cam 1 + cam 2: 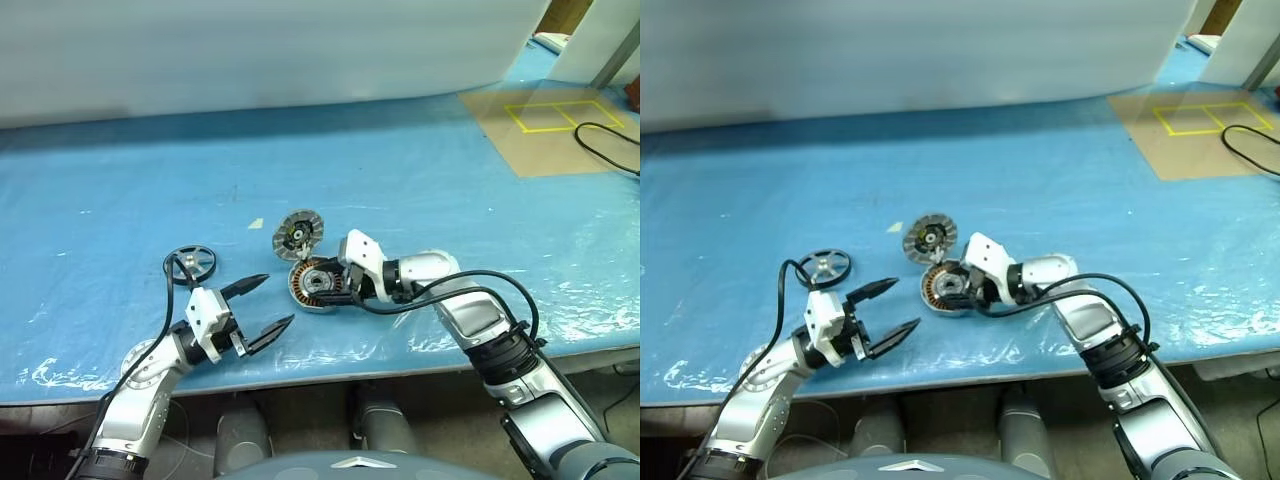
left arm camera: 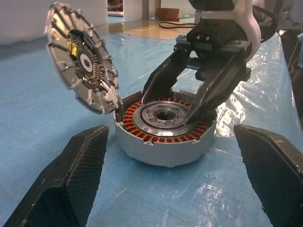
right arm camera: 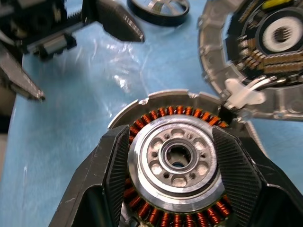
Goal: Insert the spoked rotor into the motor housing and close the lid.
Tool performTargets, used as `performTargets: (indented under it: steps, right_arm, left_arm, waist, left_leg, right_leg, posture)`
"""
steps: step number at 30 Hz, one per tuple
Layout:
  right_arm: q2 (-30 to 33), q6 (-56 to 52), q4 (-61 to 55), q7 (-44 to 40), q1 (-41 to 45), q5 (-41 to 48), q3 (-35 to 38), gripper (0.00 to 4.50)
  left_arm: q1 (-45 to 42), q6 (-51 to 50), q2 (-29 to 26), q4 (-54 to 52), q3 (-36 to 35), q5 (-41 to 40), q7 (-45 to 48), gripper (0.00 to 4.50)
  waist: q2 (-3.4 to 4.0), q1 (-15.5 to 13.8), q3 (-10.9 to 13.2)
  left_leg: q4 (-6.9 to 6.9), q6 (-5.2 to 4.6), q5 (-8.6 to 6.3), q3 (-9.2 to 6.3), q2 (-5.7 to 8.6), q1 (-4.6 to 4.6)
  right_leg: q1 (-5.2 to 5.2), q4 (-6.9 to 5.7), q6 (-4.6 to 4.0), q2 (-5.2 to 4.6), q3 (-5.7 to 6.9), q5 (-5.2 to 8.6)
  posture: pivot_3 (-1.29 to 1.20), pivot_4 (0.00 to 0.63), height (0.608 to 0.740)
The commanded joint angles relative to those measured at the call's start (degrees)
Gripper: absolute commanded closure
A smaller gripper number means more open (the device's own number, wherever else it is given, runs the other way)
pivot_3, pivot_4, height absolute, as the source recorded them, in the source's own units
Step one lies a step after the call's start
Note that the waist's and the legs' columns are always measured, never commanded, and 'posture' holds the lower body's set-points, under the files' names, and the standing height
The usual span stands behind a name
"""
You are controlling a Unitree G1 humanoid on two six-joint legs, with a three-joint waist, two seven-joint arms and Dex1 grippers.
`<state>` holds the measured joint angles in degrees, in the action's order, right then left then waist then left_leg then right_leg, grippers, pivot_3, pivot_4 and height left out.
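**Right fingers straddle the open housing's hub**

The left gripper [image 1: 262,306] hangs nearest, over the blue tabletop [image 1: 420,180], fingers spread wide, holding nothing. The right gripper [image 3: 176,165] has its fingers partly open, either side of the hub inside the motor housing [image 2: 163,130]. The lid [image 1: 297,234] stands tilted up beyond them. The spoked rotor [image 1: 190,264] lies flat beyond the left fingers.

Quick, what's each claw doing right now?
Left gripper: open, holding nothing.
Right gripper: fingers part-open, straddling the housing's hub; can't tell if it's gripping.
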<state>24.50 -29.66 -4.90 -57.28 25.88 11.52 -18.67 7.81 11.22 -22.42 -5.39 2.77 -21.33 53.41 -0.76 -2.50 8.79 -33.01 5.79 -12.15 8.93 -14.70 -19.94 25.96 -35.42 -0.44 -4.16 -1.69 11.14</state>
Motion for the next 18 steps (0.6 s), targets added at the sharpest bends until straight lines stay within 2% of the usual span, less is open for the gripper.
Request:
performTargets:
  steps: [1, 3, 6, 13, 18]
  right_arm:
    - [-1.60, -3.29, -3.54, 0.49, 1.13, 5.77, 4.45, 1.57]
    - [-1.81, -4.01, -3.78, 0.81, 1.18, 6.33, 4.79, 1.57]
    - [-1.40, -3.49, -3.50, 1.06, 0.81, 5.59, 3.91, 2.11]
    - [-0.27, 0.34, -1.75, 1.89, -0.81, 0.42, -0.92, 4.49]
    - [0.11, 2.18, -0.57, 2.46, -1.42, -2.04, -2.85, 4.49]
  left_arm:
    - [-0.21, 0.26, -0.34, -1.18, 0.06, -0.34, 0.31, 0.00]
    - [-0.32, 0.27, -0.32, -1.10, 0.09, -0.35, 0.36, 0.00]
    - [-0.47, 0.30, -0.37, -1.00, 0.04, -0.40, 0.46, 0.00]
    - [-0.54, 0.39, -0.46, -1.05, -0.25, -0.43, 0.34, 0.00]
    - [-0.56, 0.42, -0.51, -1.08, -0.35, -0.38, 0.23, 0.00]
  waist:
    - [0.00, 0.02, 0.00]
    - [0.00, 0.02, 0.00]
    - [0.00, 0.01, 0.00]
    - [0.00, 0.01, 0.00]
    - [0.00, 0.01, 0.00]
  left_leg:
    - [0.00, 0.01, 0.00, 0.00, 0.00, 0.00]
    - [0.00, 0.01, 0.01, 0.00, -0.02, 0.00]
    - [0.00, 0.04, 0.02, 0.00, 0.00, 0.00]
    - [0.00, 0.07, 0.04, 0.00, -0.01, -0.01]
    - [0.00, 0.08, 0.04, 0.00, 0.00, -0.02]
  right_leg:
    - [0.00, 0.00, 0.00, 0.00, 0.00, 0.00]
    - [0.01, 0.00, 0.00, 0.00, 0.00, 0.00]
    - [0.01, 0.01, 0.00, 0.00, 0.00, 0.00]
    - [0.01, 0.01, 0.00, 0.00, 0.00, 0.00]
    - [0.01, 0.02, 0.00, 0.00, 0.00, 0.00]
  posture:
    - [0.00, 0.150, 0.740]
    - [0.00, 0.150, 0.740]
    - [0.00, 0.150, 0.740]
    - [0.00, 0.150, 0.740]
    - [0.00, 0.150, 0.740]
